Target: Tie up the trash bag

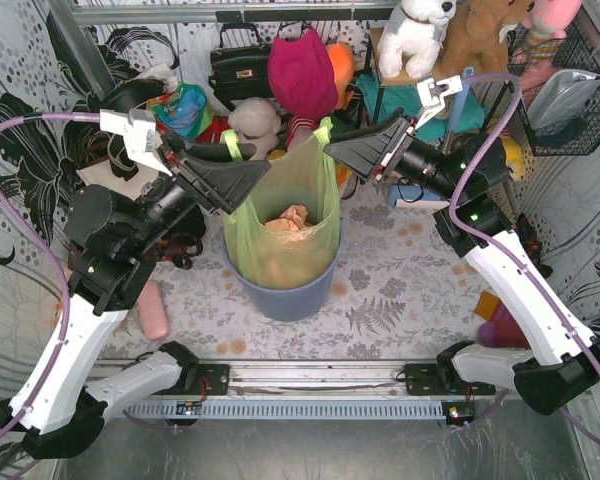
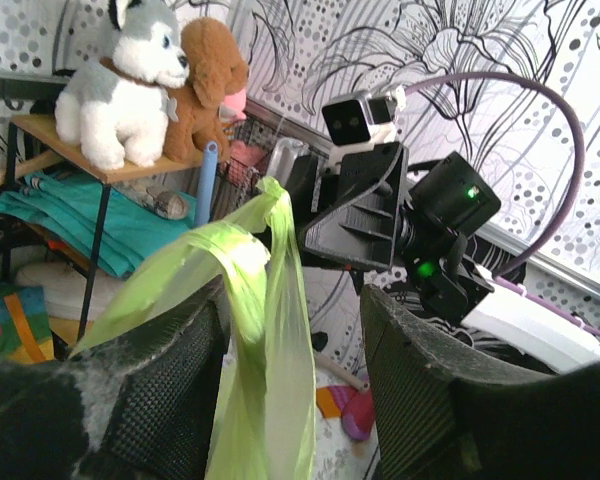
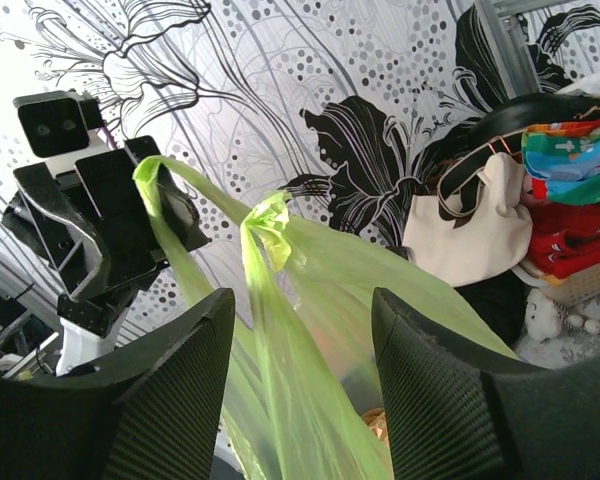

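A pink object (image 1: 153,310) lies on the flower-patterned table (image 1: 400,290) at the near left, beside the left arm.

The left gripper (image 2: 290,305) reaches in from the left to the rim of the trash bag (image 1: 308,205). Its fingers (image 2: 160,390) are spread partway. A strip of green plastic hangs down between them without being pinched, and part of it is draped over one finger. In the right wrist view the bag's left handle (image 3: 152,178) loops up against this gripper, but whether it is hooked on a finger cannot be told.

The trash bag stands in the middle of the table inside a blue-grey round bin (image 1: 280,295). Its mouth is open and pulled up, and crumpled tan paper (image 1: 292,218) shows inside.

The right handle (image 1: 325,130) sticks up at the tip of the right gripper (image 3: 302,300), which comes in from the far right. Its fingers (image 3: 440,380) are also spread, with the twisted green handle rising between them and nothing clamped.

Soft toys (image 1: 415,35) sit on a shelf at the far right, and a cream bag (image 3: 480,230) rests at the far left.
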`<action>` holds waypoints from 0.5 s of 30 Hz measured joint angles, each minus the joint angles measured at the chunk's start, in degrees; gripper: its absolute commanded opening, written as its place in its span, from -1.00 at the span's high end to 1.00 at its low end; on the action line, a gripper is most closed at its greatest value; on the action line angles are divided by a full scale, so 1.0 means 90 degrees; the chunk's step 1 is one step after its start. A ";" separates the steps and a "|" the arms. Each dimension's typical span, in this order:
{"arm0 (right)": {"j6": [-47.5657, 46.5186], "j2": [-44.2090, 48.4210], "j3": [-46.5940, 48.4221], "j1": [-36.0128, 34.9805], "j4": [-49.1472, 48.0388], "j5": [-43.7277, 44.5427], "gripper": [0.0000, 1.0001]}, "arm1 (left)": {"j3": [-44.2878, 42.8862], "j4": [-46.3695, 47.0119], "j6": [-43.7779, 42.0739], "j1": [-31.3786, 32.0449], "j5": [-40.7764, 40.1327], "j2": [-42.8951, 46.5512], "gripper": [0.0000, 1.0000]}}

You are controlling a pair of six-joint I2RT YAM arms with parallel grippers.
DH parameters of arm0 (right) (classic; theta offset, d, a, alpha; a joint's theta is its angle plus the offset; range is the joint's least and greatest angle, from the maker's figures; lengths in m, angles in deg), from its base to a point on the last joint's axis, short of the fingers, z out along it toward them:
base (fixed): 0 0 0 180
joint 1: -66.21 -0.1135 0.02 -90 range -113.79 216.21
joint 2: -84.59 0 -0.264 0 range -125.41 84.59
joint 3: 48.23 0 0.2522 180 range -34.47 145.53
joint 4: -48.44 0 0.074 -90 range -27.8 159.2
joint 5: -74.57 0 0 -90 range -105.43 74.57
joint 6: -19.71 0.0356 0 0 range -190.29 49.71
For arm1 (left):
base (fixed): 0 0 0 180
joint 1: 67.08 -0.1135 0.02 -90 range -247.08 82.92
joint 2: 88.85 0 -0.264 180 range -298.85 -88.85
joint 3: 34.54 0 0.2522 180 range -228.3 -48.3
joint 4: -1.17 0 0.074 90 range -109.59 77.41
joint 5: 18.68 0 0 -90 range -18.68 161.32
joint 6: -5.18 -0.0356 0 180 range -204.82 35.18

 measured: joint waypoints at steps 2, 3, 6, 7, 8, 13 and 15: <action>0.0000 -0.0012 0.0032 0.0000 -0.0032 -0.0100 -0.07 | -0.0102 -0.0250 -0.0005 0.0000 0.0109 -0.0002 -0.25; -0.0002 -0.0027 0.0063 0.0000 -0.0063 -0.0158 -0.05 | -0.0148 -0.0364 -0.0017 0.0000 0.0158 -0.0002 -0.25; 0.0000 -0.0080 0.0126 0.0000 -0.0138 -0.0330 -0.01 | -0.0304 -0.0826 -0.0073 0.0000 0.0265 0.0010 -0.25; 0.0000 -0.0097 0.0134 0.0000 -0.0148 -0.0398 -0.01 | -0.0342 -0.0976 -0.0095 0.0000 0.0274 0.0027 -0.25; 0.0000 -0.0117 0.0141 0.0000 -0.0153 -0.0464 -0.01 | -0.0359 -0.1100 -0.0119 0.0000 0.0284 0.0049 -0.25; -0.0002 -0.0304 0.0233 0.0000 -0.0117 -0.0746 0.13 | -0.0372 -0.1574 -0.0189 0.0000 0.0287 0.0155 -0.13; 0.0000 -0.0406 0.0279 0.0000 -0.0114 -0.0865 0.28 | -0.0369 -0.1656 -0.0197 0.0000 0.0304 0.0155 -0.05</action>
